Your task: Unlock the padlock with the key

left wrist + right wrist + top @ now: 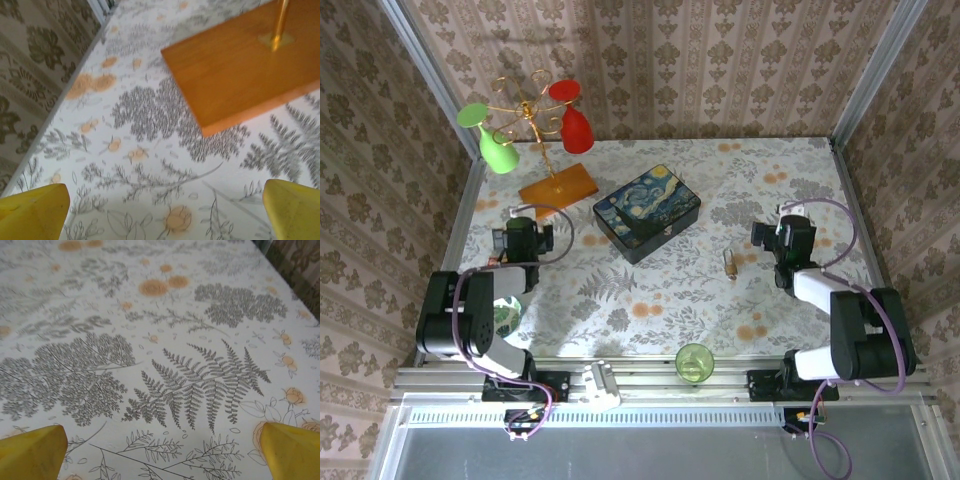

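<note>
Floral tablecloth (660,295), left tool (165,210) spread, empty, right tool (162,452) spread, empty, padlock (731,263) untouched

My left arm (460,315) and right arm (860,335) are both folded, reaching forward. My left gripper (165,212) has its yellow fingers (32,210) spread wide; my right gripper (165,452) likewise.
</note>
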{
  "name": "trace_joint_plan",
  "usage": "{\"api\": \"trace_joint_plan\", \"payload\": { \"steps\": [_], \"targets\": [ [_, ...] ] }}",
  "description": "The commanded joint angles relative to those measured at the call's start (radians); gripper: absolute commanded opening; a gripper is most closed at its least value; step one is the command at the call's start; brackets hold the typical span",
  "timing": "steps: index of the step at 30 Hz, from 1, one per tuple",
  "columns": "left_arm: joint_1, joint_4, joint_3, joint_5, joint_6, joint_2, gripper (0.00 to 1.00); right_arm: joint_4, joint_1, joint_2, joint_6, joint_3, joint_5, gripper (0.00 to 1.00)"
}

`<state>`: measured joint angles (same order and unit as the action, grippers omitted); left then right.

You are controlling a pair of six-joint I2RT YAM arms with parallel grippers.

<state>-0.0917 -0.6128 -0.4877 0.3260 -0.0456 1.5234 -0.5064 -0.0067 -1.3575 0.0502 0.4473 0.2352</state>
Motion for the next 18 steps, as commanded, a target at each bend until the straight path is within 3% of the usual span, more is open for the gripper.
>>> {"api": "trace_joint_plan", "payload": {
  "steps": [1,3,6,7,9,18],
  "targets": [
    [0.026,-0.118,0.010,-0.084,0.007,-0.009,1.00,-0.232,-0.001,0.041,0.030,-0.087,-0.082,1.00],
    [0.043,-0.149,0.028,-0.120,0.012,-0.012,1.00,-0.383,0.001,-0.023,0.020,-0.123,-0.146,1.00],
    [0.065,-0.249,0.085,-0.229,0.007,0.009,1.00,-0.502,0.001,-0.180,0.028,-0.115,-0.133,1.00],
    [0.063,-0.369,0.113,-0.241,-0.019,0.049,1.00,-0.493,0.002,-0.181,0.023,-0.107,-0.144,1.00],
    [0.062,-0.303,0.114,-0.246,0.002,0.019,1.00,-0.368,0.004,-0.167,0.019,-0.057,-0.150,1.00],
    [0.064,-0.324,0.102,-0.239,-0.008,0.037,1.00,-0.354,0.017,-0.171,-0.001,-0.045,-0.150,1.00]
  ]
}}
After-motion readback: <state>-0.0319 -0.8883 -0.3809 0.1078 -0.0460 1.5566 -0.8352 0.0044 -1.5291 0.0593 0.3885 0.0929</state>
